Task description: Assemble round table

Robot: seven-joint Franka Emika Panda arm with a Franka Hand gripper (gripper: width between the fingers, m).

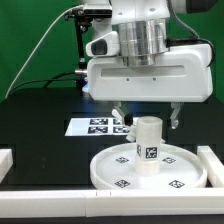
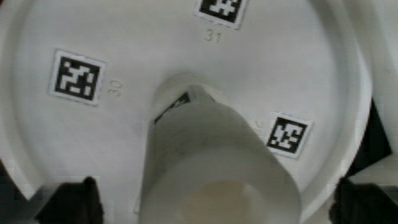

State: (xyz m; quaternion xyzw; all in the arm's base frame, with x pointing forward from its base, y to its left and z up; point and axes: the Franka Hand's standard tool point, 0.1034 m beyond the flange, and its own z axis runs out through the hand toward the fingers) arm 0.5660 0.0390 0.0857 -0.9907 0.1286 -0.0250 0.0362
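Round disc [image 1: 150, 172] lay rim-up near the worktop's front edge, toward the corner on the exterior view's right, close to the white rails [image 1: 214, 166] there; contact with them couldn't be confirmed. Cylinder leg [image 1: 147, 145] stood upright at the disc's centre, tag facing the exterior camera. Gripper [image 1: 148, 117] hung right above the leg, fingers [image 2: 71, 200] spread wide on either side of it and pinching nothing; the wrist view showed gaps on both sides. Marker board [image 1: 98, 126] sat further back toward the middle of the worktop. Base piece not in view. Step in hand looked like seating or twisting the leg into the disc's hub. To do it well: drop straight down with the leg centred between the fingers, close on its side wall well below the top, keep the leg's axis vertical, then turn without side push so the disc doesn't slide or spin with it. Lean on the corner rails if it slips.
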